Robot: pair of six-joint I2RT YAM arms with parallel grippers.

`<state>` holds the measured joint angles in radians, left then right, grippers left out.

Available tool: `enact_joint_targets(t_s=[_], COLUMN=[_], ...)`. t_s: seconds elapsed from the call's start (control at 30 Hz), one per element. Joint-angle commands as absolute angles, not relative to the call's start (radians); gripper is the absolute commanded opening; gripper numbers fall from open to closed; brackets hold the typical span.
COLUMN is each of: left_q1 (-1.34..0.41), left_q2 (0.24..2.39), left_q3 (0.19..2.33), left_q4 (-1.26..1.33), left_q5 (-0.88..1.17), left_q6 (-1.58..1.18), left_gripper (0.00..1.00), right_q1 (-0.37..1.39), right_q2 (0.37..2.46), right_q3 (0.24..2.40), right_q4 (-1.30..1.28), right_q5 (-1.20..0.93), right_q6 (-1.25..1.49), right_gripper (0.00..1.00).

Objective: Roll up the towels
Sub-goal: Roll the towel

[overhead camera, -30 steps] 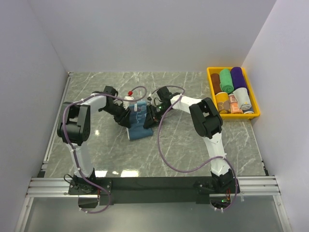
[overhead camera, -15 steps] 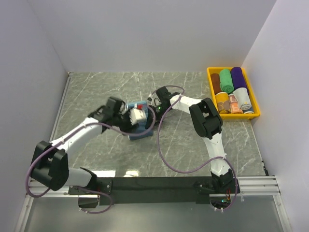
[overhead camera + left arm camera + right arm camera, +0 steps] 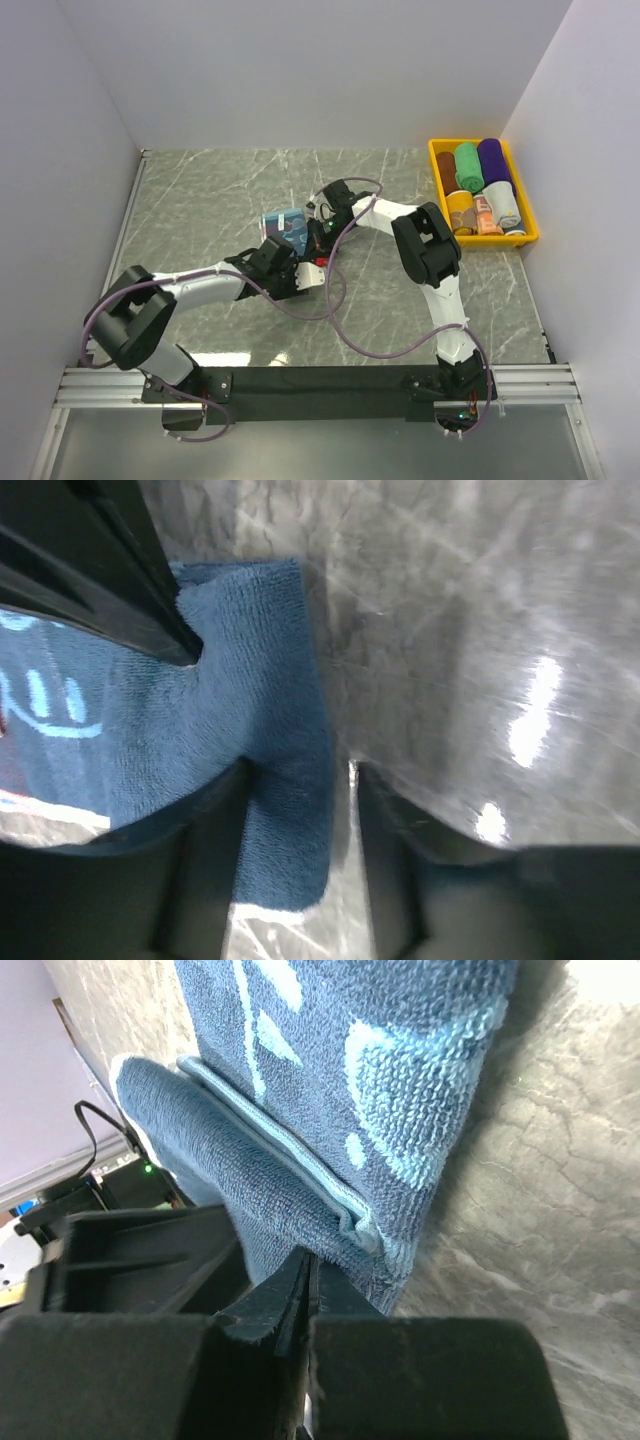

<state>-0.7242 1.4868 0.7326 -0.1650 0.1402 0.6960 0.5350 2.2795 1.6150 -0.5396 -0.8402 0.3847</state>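
Towel: the blue printed towel [image 3: 284, 230] lies near the middle of the table [image 3: 200, 190], between the two grippers, well apart from every table edge.
Left gripper: the left gripper [image 3: 296, 280] sits low at the towel's near side. In the wrist view its fingers [image 3: 200, 880] stand apart, straddling a corner strip of the towel [image 3: 250, 710], with bare marble showing beside one finger.
Right gripper: the right gripper [image 3: 318, 240] is at the towel's right side. Its wrist view shows the fingers pressed together on the folded hem [image 3: 350, 1225].
Open room: bare marble spreads left of the towel, behind it up to the back wall [image 3: 300, 70], and rightward toward the yellow bin [image 3: 434, 170].
Bin: it stands in the far right corner, holding rolled towels [image 3: 467, 165].
Change: half a second ago the left arm [image 3: 190, 288] reached in from farther left, with its gripper at the towel's left side. It has since swung toward the near edge of the table. The right gripper has stayed put.
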Motion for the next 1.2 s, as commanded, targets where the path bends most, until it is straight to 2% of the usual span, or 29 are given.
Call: enact_joint_targets(t_s=[0.0, 0.03, 0.1, 0.13, 0.23, 0.27, 0.33, 0.47, 0.6, 0.67, 0.83, 0.93, 1.03, 1.13, 1.17], left_q1=[-0.729, -0.726, -0.721, -0.709, -0.671, -0.643, -0.626, -0.600, -0.560, -0.528, -0.450, -0.420, -0.405, -0.399, -0.397], left_q2=[1.545, 1.574, 1.600, 1.606, 1.634, 1.649, 1.663, 1.741, 1.850, 1.893, 2.043, 2.140, 2.215, 2.278, 2.292], left_q3=[0.739, 0.747, 0.768, 0.779, 0.839, 0.874, 0.923, 1.029, 1.124, 1.190, 1.331, 1.393, 1.431, 1.466, 1.477], left_q4=[-0.103, -0.123, -0.155, -0.200, -0.338, -0.378, -0.490, -0.700, -0.851, -0.906, -1.089, -1.164, -1.202, -1.216, -1.223], left_q5=[0.083, 0.084, 0.120, 0.145, 0.297, 0.390, 0.449, 0.578, 0.675, 0.724, 0.804, 0.825, 0.833, 0.828, 0.825], left_q6=[0.690, 0.686, 0.674, 0.666, 0.654, 0.661, 0.666, 0.679, 0.681, 0.695, 0.745, 0.773, 0.781, 0.773, 0.776], left_gripper=[0.48, 0.38, 0.30, 0.20, 0.06, 0.04, 0.01, 0.01, 0.01, 0.01, 0.01, 0.01, 0.01, 0.01, 0.01], right_q1=[0.537, 0.537, 0.526, 0.522, 0.496, 0.474, 0.451, 0.388, 0.273, 0.230, 0.134, 0.143, 0.195, 0.377, 0.461], right_q2=[2.304, 2.298, 2.287, 2.281, 2.254, 2.235, 2.208, 2.102, 1.917, 1.849, 1.513, 1.270, 1.152, 1.101, 1.117], right_q3=[1.586, 1.582, 1.560, 1.551, 1.528, 1.526, 1.535, 1.557, 1.441, 1.367, 1.169, 1.050, 1.014, 1.017, 1.028], right_q4=[-0.558, -0.555, -0.535, -0.523, -0.483, -0.476, -0.476, -0.503, -0.479, -0.488, -0.448, -0.413, -0.394, -0.440, -0.478], right_q5=[-0.779, -0.787, -0.833, -0.853, -0.926, -0.940, -0.968, -0.885, -0.816, -0.793, -0.752, -0.703, -0.622, -0.504, -0.493], right_q6=[0.371, 0.376, 0.390, 0.397, 0.419, 0.416, 0.397, 0.292, 0.212, 0.146, 0.095, 0.006, -0.115, -0.288, -0.364], right_gripper=[0.00, 0.00, 0.00, 0.00, 0.00, 0.00, 0.02, 0.19, 0.28, 0.29, 0.29, 0.30, 0.38, 0.43, 0.50])
